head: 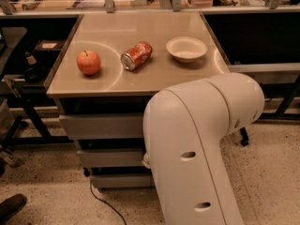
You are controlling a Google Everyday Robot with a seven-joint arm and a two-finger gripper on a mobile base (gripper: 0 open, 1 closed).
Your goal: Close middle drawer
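- Plainly, the biggest thing on my screen was the robot's white arm [197, 144]. It rose from the bottom edge and bent over at the cabinet's right front corner, covering the right ends of all the drawer fronts.
- Next came the cabinet's tan top [154, 81], with a dark recess just under its front lip.
- Below that I saw three grey fronts stacked. The upper front [101, 126] was the widest and the lowest front [122, 180] the narrowest.
- The middle drawer [110, 157] sat between those two, with a dark band above its plain panel. Its right end ran behind the arm, and I could not tell whether it stood flush with the others.
- The gripper was hidden behind the arm, somewhere low by the drawer fronts, so I could not tell how it was set.
- On the top, a pale bowl [186, 48] stood upright towards the right.
- A red drink can [136, 56] lay on its side left of the bowl, apart from it.
- An apple [88, 62] sat further left, stem up.
- On the speckled floor a dark cable [101, 201] trailed from under the cabinet, and a dark shoe [11, 206] showed at the lower left corner.
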